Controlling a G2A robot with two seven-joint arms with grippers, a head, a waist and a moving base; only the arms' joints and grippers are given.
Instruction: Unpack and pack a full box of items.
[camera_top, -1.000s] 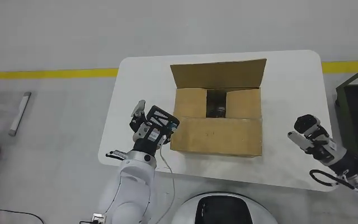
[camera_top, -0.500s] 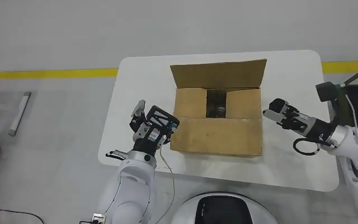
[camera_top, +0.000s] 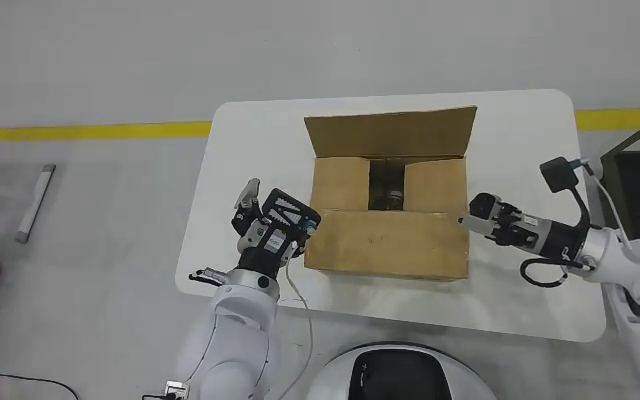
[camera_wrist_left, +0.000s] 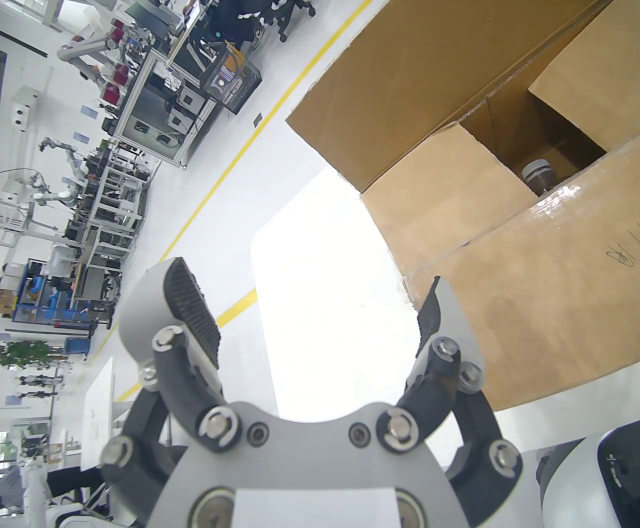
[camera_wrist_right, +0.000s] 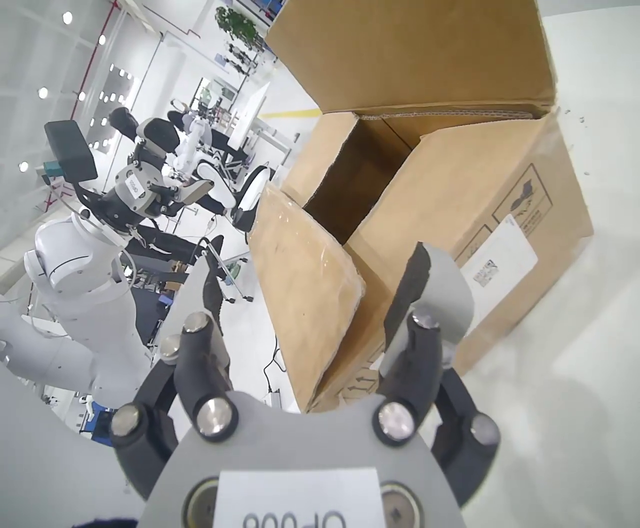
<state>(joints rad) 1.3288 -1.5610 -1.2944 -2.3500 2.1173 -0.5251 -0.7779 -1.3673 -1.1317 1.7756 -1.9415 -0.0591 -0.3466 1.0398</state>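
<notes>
Right gripper (camera_top: 466, 220) now beside box (camera_top: 385, 242) (wide) | left gripper (camera_wrist_left: 305, 285) wide | white table (camera_top: 260, 140), grey floor (camera_top: 100, 70)

I am holding my left arm (camera_top: 240, 310) bent, its jaws spread wide, and my right arm (camera_top: 575, 240) outstretched, jaws likewise apart.

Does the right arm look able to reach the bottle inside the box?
Probably not yet. The bottle sits deep in the box, below a narrow gap between two folded-in flaps, while the open right tool is outside, at the box's side. Those flaps likely must open first.
</notes>
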